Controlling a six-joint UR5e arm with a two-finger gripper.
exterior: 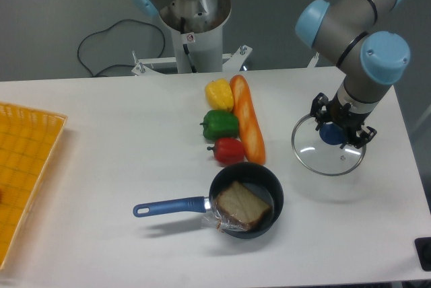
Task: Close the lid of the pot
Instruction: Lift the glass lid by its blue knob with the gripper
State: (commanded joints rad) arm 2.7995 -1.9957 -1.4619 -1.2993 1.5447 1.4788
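The pot (246,200), a small black saucepan with a long blue handle, sits at the front middle of the table with a wrapped slice of bread inside. The pot lid (328,155), clear glass with a metal rim and a blue knob, is to the pot's right and further back, apart from it. My gripper (341,130) points down over the lid, with its dark fingers (318,110) on either side of the blue knob. The fingers grip the knob and hold the lid up off the table.
A yellow pepper (219,94), a green pepper (219,124), a red pepper (229,151) and a long orange bread loaf (248,118) lie just behind the pot. A yellow basket (30,141) stands at the left edge. The robot base (195,15) is behind the table.
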